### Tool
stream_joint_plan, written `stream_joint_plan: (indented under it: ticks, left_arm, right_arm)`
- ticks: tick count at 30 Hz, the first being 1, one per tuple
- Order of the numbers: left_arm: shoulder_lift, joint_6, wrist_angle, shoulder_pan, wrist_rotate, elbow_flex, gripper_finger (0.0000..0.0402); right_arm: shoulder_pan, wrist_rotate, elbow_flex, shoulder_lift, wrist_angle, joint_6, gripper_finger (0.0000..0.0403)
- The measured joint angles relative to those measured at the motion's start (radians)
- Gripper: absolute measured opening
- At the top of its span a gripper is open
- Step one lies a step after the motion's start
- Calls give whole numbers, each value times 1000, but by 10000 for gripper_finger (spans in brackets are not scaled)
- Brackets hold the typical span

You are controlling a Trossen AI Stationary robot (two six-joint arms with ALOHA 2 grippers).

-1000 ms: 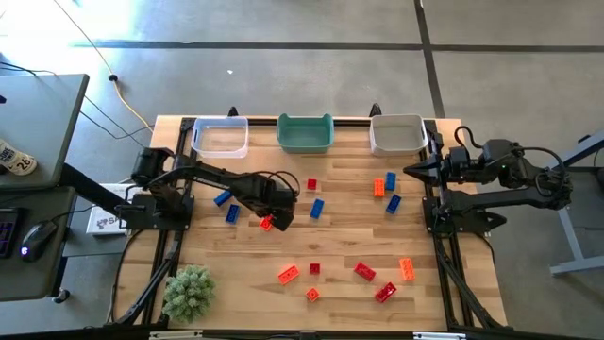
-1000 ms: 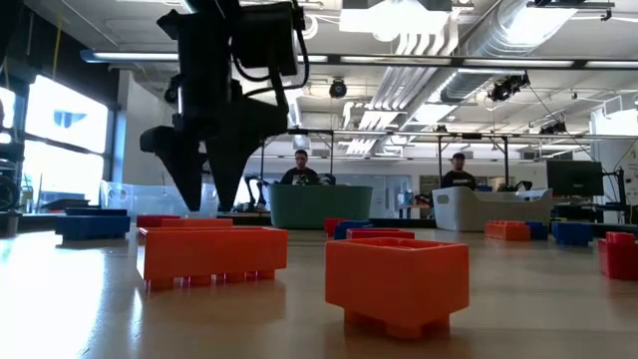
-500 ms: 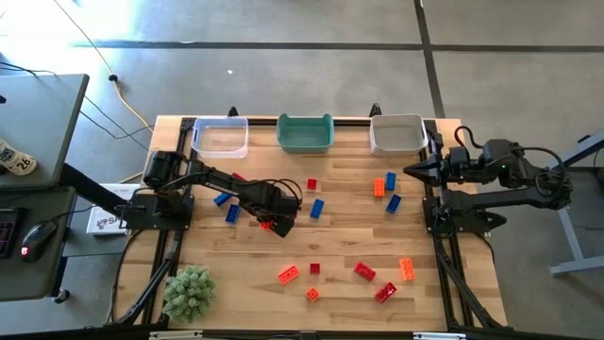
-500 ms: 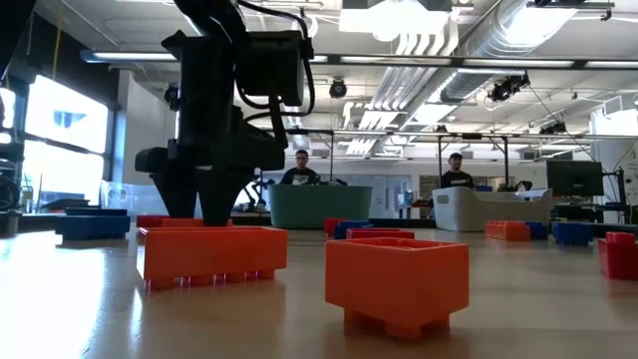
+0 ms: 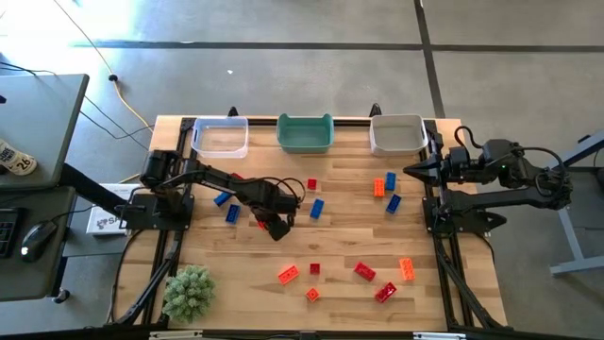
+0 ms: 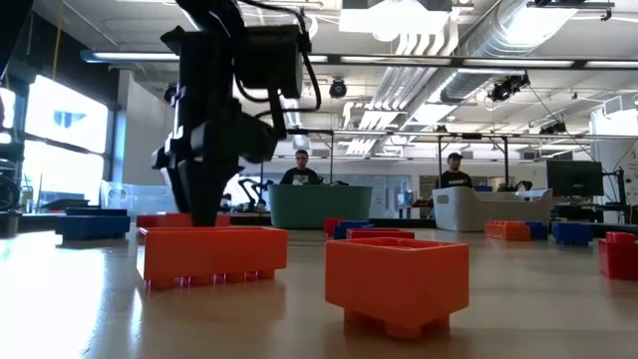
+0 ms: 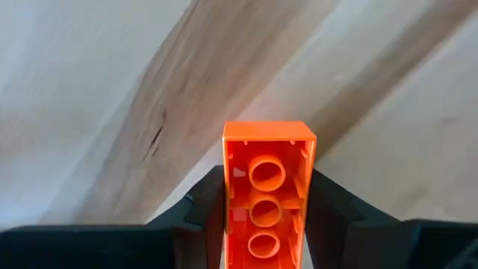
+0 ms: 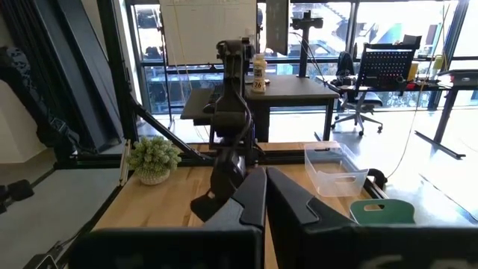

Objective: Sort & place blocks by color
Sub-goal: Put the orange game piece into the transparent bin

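1. The left gripper point(image 5: 275, 227) is down at the table left of centre in the high view; in the left wrist view its two dark fingers point(image 7: 200, 213) press on both long sides of an orange brick point(image 7: 267, 196), hollow side showing, so the claw is closed part-way on that brick.
2. The right gripper point(image 5: 411, 170) sits at the right edge of the table, near the white bin point(image 5: 397, 135); its fingers point(image 8: 250, 196) are closed together with nothing between them.
3. Blue bricks point(image 5: 226, 206) lie left of the left gripper; another blue brick point(image 5: 316, 209) and a small red cube point(image 5: 312, 184) lie just right of it.
4. An orange and blue cluster point(image 5: 385, 187) sits in the upper right of the table.
5. Red and orange bricks point(image 5: 363, 272) are scattered along the lower middle of the frame.
6. The clear bin point(image 5: 221, 137) and the teal bin point(image 5: 305, 133) stand along the top edge.
7. A fuzzy green plant point(image 5: 188, 291) occupies the lower left.
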Motion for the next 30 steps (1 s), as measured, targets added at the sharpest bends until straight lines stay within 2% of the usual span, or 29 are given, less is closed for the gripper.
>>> stream_joint_plan:
  ticks: [10,19,26,30]
  left_arm:
    - [-229,155,-22,115,-81,1,109]
    - [-444,309,-36,330,-191,2,109]
    - [-504,415,-50,541,-299,2,119]
    - [-504,423,-50,664,-306,2,121]
  right_arm:
    - [0,0,0,0,-1,0,0]
    - [0,0,0,0,-1,0,0]
    - [0,0,0,0,-1,0,0]
    - [0,0,0,0,-1,0,0]
